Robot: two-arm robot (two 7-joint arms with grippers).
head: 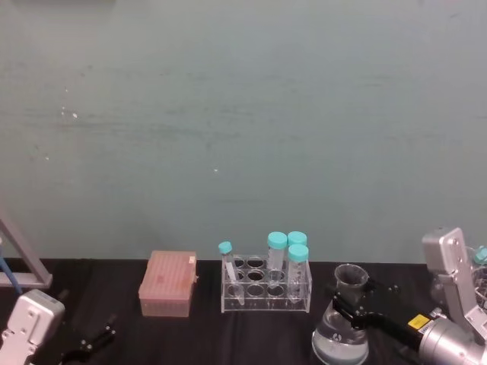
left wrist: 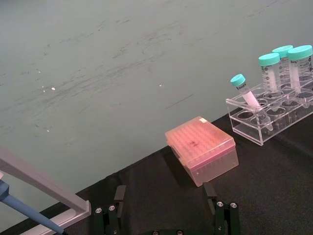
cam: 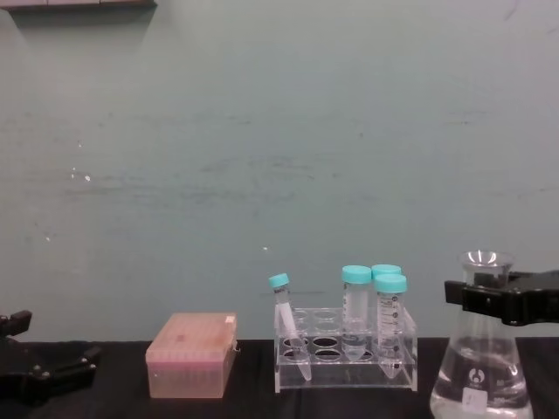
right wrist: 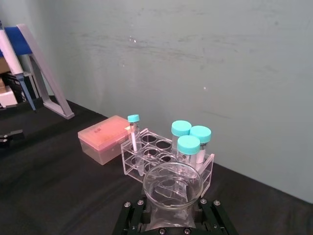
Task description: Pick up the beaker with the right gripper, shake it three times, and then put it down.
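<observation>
The beaker (head: 340, 342) is a clear conical flask with a little clear liquid, held up over the right end of the black table, right of the tube rack. My right gripper (head: 348, 310) reaches in from the right and its black jaws sit on either side of the flask's neck, just below the flared rim. In the chest view the beaker (cam: 479, 375) shows its white logo, and the right gripper (cam: 485, 297) crosses its neck. Seen from the right wrist, the beaker (right wrist: 172, 183) rim lies between the fingers (right wrist: 131, 209). My left gripper (left wrist: 166, 218) rests open at the table's left.
A clear rack (head: 265, 287) holds several teal-capped tubes, one leaning. A pink translucent box (head: 167, 284) sits left of it. A pipette stand (right wrist: 41, 68) is at the far left. A teal wall runs close behind the table.
</observation>
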